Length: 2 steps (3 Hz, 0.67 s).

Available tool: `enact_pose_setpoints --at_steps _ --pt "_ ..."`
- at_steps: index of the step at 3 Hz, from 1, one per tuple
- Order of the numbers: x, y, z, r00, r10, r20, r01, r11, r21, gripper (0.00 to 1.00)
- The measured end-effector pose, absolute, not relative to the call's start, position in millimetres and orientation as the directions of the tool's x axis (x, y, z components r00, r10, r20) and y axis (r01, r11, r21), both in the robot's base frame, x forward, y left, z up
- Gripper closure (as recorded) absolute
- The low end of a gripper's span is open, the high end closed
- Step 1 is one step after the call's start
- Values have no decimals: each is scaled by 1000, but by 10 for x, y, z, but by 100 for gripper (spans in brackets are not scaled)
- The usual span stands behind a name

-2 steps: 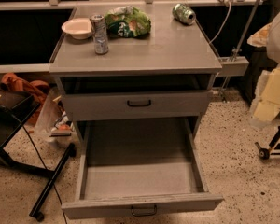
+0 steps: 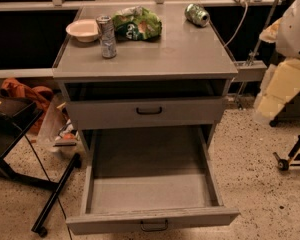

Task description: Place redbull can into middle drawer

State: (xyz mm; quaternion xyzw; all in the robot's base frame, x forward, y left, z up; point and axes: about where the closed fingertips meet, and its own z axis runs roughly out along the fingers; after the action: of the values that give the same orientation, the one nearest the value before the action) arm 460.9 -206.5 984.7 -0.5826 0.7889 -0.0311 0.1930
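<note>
Redbull can [image 2: 107, 37]: upright, upper left on counter [image 2: 170, 54] beside bowl [image 2: 82, 30]; middle drawer [image 2: 115, 223]: open, lower centre; your gripper [image 2: 277, 91]: right edge, open; approach level, take can mid-body.

Looks like robotics lab or workshop: grey metal cabinet [image 2: 180, 54] centre, speckled floor [image 2: 260, 184] lower right, cable [image 2: 237, 21] upper right, gripper [image 2: 270, 101] right edge.

Silver-blue redbull can [image 2: 108, 36]; grey middle drawer [image 2: 115, 221]; pale-yellow gripper [image 2: 269, 103], right edge.
</note>
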Motion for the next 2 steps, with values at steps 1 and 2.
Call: enact_pose_setpoints --at_steps 1,2 --pt "5147 -1777 9910 -269 -874 -404 -874 398 -278 0" --pt "5725 -1322 9929 -275 -775 -569 -849 474 -235 0"
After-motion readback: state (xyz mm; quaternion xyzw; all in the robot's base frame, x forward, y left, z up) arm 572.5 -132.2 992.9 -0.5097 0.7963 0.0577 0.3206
